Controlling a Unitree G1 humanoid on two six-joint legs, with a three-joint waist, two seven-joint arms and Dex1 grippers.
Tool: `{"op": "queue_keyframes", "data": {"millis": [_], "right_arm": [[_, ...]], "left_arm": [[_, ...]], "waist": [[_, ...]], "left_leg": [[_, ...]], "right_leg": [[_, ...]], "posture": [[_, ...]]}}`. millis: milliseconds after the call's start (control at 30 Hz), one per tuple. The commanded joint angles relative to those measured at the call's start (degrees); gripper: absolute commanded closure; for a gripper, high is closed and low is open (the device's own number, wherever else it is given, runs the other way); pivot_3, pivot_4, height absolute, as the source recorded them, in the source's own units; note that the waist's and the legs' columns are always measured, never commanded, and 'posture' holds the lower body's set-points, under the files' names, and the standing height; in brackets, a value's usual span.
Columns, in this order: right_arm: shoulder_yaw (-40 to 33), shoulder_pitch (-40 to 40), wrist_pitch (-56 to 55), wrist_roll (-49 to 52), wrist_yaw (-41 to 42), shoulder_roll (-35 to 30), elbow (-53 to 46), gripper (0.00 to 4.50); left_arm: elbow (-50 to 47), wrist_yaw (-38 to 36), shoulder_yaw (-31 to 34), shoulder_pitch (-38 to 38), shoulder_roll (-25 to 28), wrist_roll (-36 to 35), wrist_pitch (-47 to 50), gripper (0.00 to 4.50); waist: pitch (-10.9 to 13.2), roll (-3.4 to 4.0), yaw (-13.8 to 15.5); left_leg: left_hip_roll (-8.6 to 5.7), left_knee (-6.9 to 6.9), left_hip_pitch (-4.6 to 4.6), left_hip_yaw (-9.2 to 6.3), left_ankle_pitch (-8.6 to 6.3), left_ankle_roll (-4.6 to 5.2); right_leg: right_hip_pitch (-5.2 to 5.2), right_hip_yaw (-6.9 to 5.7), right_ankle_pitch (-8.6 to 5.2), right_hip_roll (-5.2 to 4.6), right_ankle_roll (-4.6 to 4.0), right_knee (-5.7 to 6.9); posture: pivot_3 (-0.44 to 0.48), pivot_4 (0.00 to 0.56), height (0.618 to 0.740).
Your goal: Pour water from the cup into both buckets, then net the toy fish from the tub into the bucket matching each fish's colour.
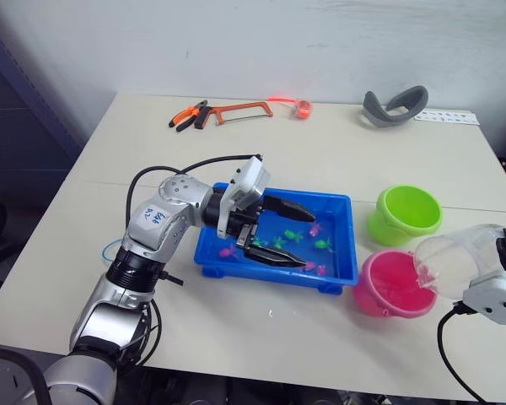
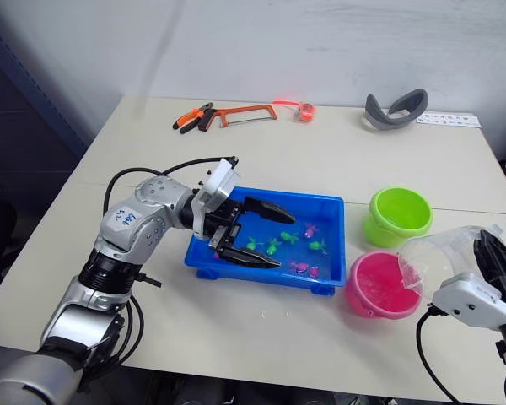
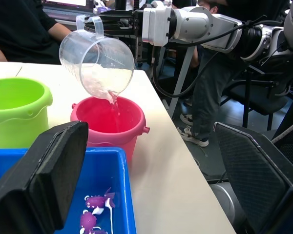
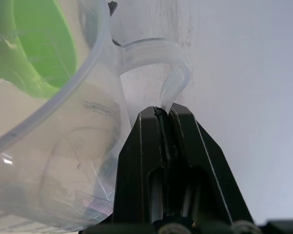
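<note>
Our left gripper hovers over the tub, jaws wide apart, holding nothing. Tub sits mid-table toward the front edge, green and pink fish inside. Green bucket is just right of the tub; pink bucket is in front of it, near the front edge. Our right gripper is pinched tight on the handle of the cup, which is tilted over the pink bucket, water running in. Saw, pliers lie at the far edge.
</note>
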Motion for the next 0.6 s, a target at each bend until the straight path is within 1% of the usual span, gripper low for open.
{"op": "queue_keyframes", "data": {"millis": [33,233,300,400,500,600], "right_arm": [[-3.1,-0.8,1.5,4.5,0.0,1.7,0.1,4.47],[-3.5,-3.7,8.8,21.5,3.6,7.0,0.8,4.47],[-5.1,-5.4,13.3,27.0,3.2,9.0,0.4,4.47],[-7.5,-8.3,19.5,32.8,2.8,9.8,0.0,4.47],[-9.8,-13.9,27.4,39.1,1.7,8.4,1.1,4.47],[-10.1,-18.8,32.9,39.4,0.2,4.8,3.1,4.47]], "left_arm": [[-1.1,-0.4,0.4,-0.8,-0.3,-0.2,-1.0,0.0],[-0.1,0.4,0.9,-1.3,-1.3,-0.5,-0.8,0.0],[0.7,1.2,1.3,-1.8,-2.1,-0.7,-0.4,0.0],[2.2,2.3,1.3,-2.6,-3.4,0.3,-1.2,0.0],[6.3,5.4,-0.1,-4.1,-4.9,4.5,-4.1,0.0],[10.1,8.8,-0.6,-6.0,-6.7,7.7,-5.3,0.0]], "waist": [[0.0,0.0,0.0],[0.0,0.0,0.0],[0.0,0.0,0.0],[0.0,0.0,0.0],[0.0,0.0,0.0],[0.0,0.01,-0.1]], "left_leg": [[0.0,0.0,0.0,0.0,0.0,0.0],[0.01,0.02,0.0,0.0,0.0,0.0],[0.02,0.04,0.0,-0.02,0.01,0.01],[0.0,0.08,0.0,-0.01,0.01,0.01],[0.01,0.08,0.02,0.0,0.02,0.02],[-0.01,0.08,0.11,0.16,0.02,0.03]], "right_leg": [[0.0,0.0,0.0,0.0,0.0,0.0],[0.0,-0.01,0.0,0.0,0.0,0.03],[0.01,-0.02,0.0,0.0,0.0,0.06],[0.01,-0.03,0.0,-0.02,0.0,0.09],[0.01,-0.04,0.0,0.0,0.0,0.1],[-0.02,-0.05,0.0,0.0,0.01,0.09]], "posture": [[0.0,0.15,0.74],[0.0,0.15,0.74],[0.0,0.15,0.74],[0.0,0.15,0.74],[0.0,0.15,0.74],[0.0,0.15,0.74]]}}
